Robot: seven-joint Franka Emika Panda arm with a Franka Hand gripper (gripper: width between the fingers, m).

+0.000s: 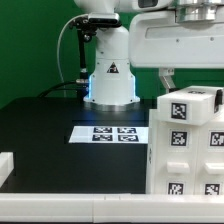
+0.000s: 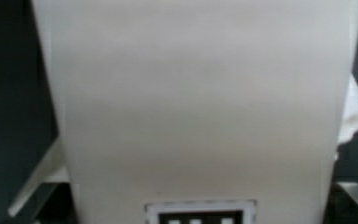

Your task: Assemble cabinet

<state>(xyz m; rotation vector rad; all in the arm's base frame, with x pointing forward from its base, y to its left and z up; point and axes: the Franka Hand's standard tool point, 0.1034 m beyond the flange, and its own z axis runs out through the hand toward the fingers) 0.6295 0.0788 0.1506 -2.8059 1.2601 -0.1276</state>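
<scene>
A: Tool point(image 1: 168, 80) first: where is it, and what are the fingers doing?

B: It hangs from the white arm at about one o'clock in the exterior view, directly above the cabinet point(image 1: 188, 140). One finger shows, reaching down to the top edge of the box. Whether the fingers are apart or pressed onto the box, I cannot tell from that view.

A: Does the wrist view settle it?

B: Not really. A broad, blurred white face of the box point(image 2: 194, 110) fills nearly the whole picture, with a black-and-white tag point(image 2: 202, 214) at its edge. Pale finger shapes sit at both sides of the white face, so the box appears to lie between them, but contact is not clear.

A: And where is the cabinet?

B: It stands at about four o'clock in the exterior view, upright on the black table point(image 1: 60, 115), its near faces covered in square tags.

A: Anything else on the table?

B: The marker board point(image 1: 110, 133) lies flat near the centre, just beside the cabinet. The robot base point(image 1: 110, 75) stands at twelve o'clock. A white piece point(image 1: 5, 167) is cut off at eight o'clock.
</scene>
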